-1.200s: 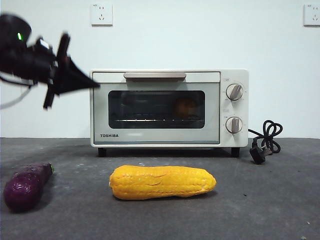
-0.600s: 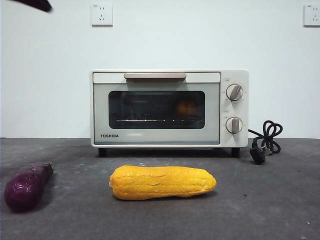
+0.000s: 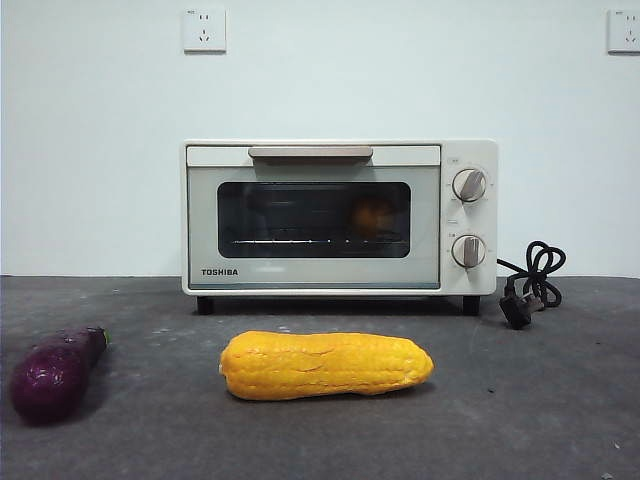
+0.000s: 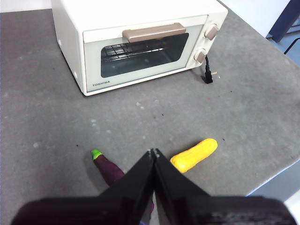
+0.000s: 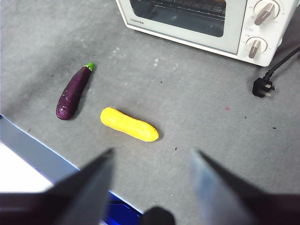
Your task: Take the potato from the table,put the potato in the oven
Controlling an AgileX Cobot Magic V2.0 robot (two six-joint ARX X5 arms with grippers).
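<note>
The cream-white oven (image 3: pixel 320 272) stands at the back of the dark grey table (image 3: pixel 520 400) with its glass door shut. Behind the glass, on the right side of the wire rack, a dim round tan-brown potato (image 3: pixel 372 215) shows. My left gripper (image 4: pixel 153 152) hangs high over the table's front, shut with nothing in it, looking down at the oven (image 4: pixel 136 14). My right gripper (image 5: pixel 152 152) is also high above the table and open, empty. Neither arm appears in the front view.
A yellow corn cob (image 3: pixel 326 365) lies in front of the oven and a purple eggplant (image 3: pixel 52 372) lies at the front left. The oven's black cord and plug (image 3: pixel 525 290) rest to its right. The table's front edge (image 5: pixel 42 152) is below the right gripper.
The dark arm that was at the upper left beside the oven has risen out of the front view. The oven, corn and eggplant have not moved.
</note>
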